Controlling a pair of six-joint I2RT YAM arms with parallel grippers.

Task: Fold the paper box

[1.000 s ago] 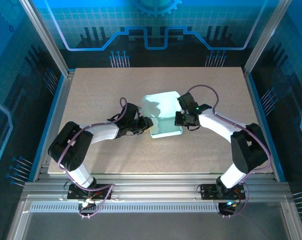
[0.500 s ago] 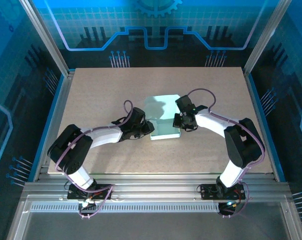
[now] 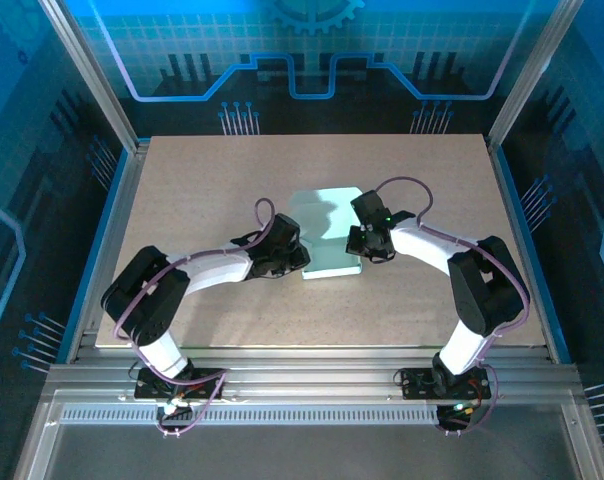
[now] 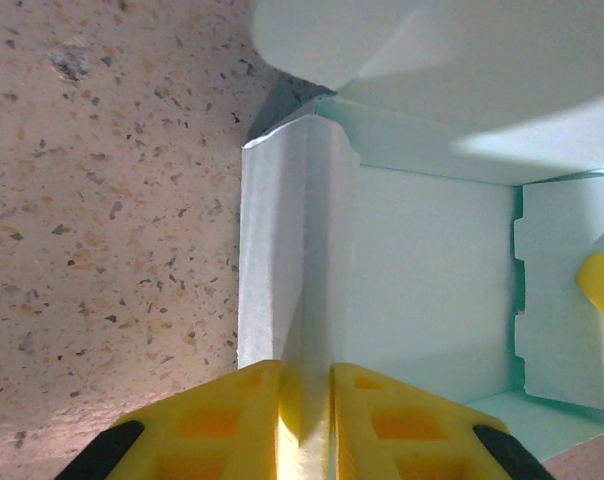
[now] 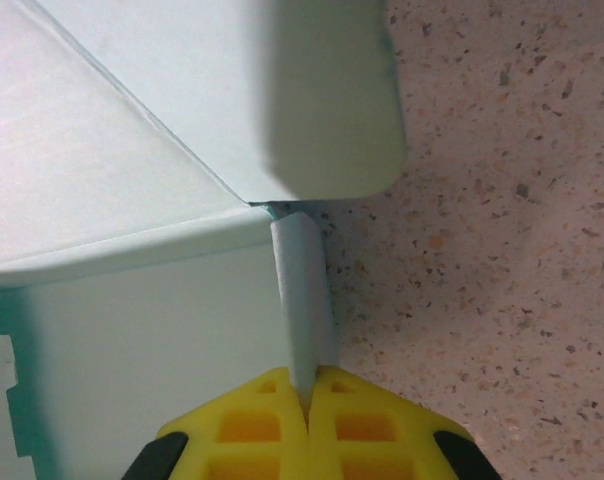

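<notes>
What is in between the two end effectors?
The paper box sits there, seen from the top view: left end effector pinches one side wall, right end effector the opposite one.

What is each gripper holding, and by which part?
Both hold the paper box: left gripper pinches its left side wall, right gripper its right side wall.

I work over a tan tabletop (image 3: 202,180), speckled with dark and pale flecks when I look at it up close. At 12 o'clock stands the back wall panel (image 3: 182,50), glowing blue, gridded, traced with circuit-like lines and carrying a gear motif (image 3: 312,10) at its top. One aluminium post (image 3: 89,75) slants up at 11 o'clock, a second post (image 3: 540,70) at 1 o'clock. A darker side panel (image 3: 22,150) closes off 9 o'clock. A blue strip (image 3: 104,240) edges the table there. Slotted aluminium rails (image 3: 312,385) lie across 6 o'clock. The light is cool and bluish.
</notes>
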